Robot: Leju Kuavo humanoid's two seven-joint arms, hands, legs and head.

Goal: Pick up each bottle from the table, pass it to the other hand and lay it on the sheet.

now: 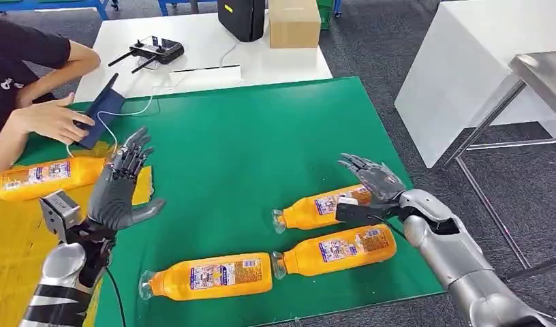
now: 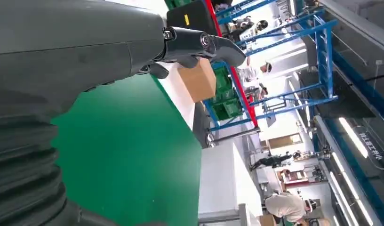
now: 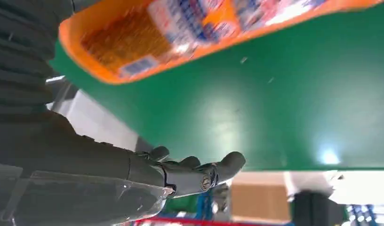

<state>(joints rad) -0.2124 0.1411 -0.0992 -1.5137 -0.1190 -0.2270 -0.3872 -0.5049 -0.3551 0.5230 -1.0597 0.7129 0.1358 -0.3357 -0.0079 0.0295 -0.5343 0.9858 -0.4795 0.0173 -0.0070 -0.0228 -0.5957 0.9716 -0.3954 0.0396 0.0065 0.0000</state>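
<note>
My right hand (image 1: 372, 185) cups its spread fingers over the far orange bottle (image 1: 319, 208) without gripping, while my left hand (image 1: 122, 187), beside the bottle on the yellow sheet, hangs open and empty.

From my head view, the base of the upper bottle (image 1: 323, 208) at lower right sits under the right hand (image 1: 371, 184), so I cannot tell whether the fingers touch it. The bottle on the yellow sheet (image 1: 47, 177) at the left has its cap end covered by the left hand (image 1: 122, 187). The person (image 1: 23, 75) at upper left is cut off by the frame edge. In the right wrist view, a blurred bottle (image 3: 204, 33) runs off the top edge, its label unreadable. The cardboard box (image 2: 197, 80) in the left wrist view is partly hidden behind a finger.
</note>
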